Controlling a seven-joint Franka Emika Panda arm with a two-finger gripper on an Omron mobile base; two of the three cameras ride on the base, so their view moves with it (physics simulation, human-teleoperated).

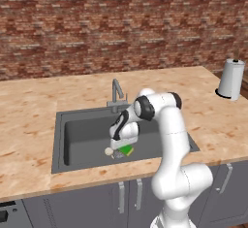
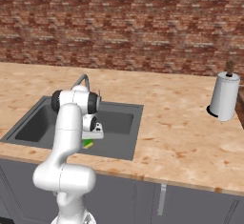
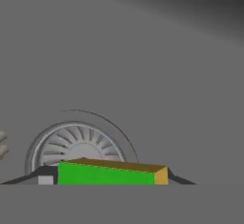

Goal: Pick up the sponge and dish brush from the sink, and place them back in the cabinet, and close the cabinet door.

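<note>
Sponge (image 3: 107,174) between the gripper (image 3: 107,180) fingertips

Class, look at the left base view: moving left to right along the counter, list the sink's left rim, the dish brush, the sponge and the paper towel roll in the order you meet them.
sink left rim → dish brush → sponge → paper towel roll

Red brick wall (image 1: 97,23), wood-grain countertop (image 1: 29,105), grey under-counter cabinets (image 1: 87,207)
</note>
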